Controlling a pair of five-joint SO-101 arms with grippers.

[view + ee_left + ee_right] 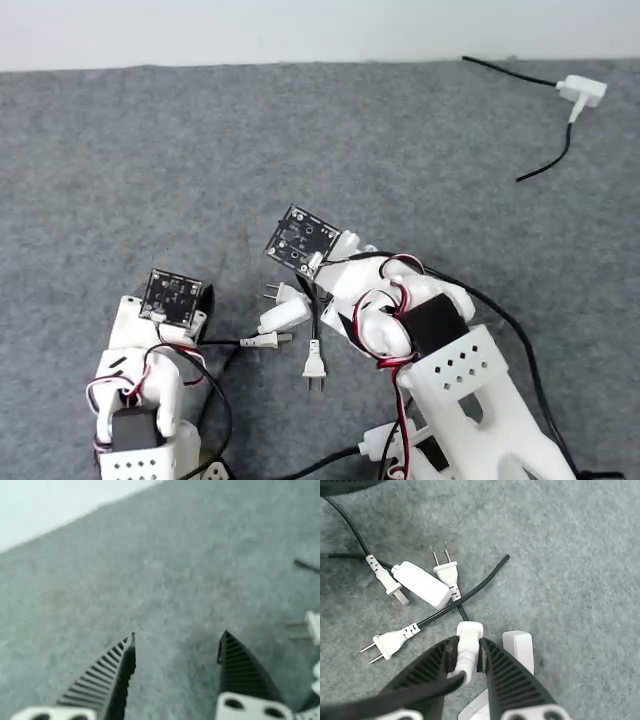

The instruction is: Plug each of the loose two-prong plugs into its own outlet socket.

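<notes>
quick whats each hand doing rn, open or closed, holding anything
Left hand: open, holding nothing.
Right hand: closed on a white connector.

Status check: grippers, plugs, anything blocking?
Left gripper open, empty, over carpet. Right gripper shut on a white cord end. Three loose plugs and a crossed black cord lie just ahead.
</notes>
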